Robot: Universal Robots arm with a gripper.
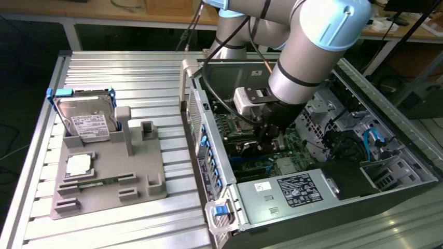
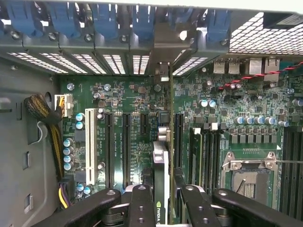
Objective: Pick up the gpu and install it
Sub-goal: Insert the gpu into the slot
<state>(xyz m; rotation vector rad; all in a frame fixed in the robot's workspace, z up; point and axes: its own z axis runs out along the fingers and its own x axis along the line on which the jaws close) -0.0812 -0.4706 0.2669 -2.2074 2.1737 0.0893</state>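
Note:
My gripper is shut on the gpu, a thin dark card that I see edge-on between the two black fingers. A logo label shows on its side. The card stands upright over the green motherboard, in line with the long black expansion slots. Its silver end bracket reaches the slotted rear wall of the case. Whether the card sits in a slot I cannot tell. In the exterior view the gripper is down inside the open computer case, over the motherboard.
A grey fixture tray lies at the exterior view's left, bearing the silver hard drive in its blue frame, a processor chip and a green memory stick. Inside the case are a white slot, the processor socket, a yellow-black cable bundle and the power supply.

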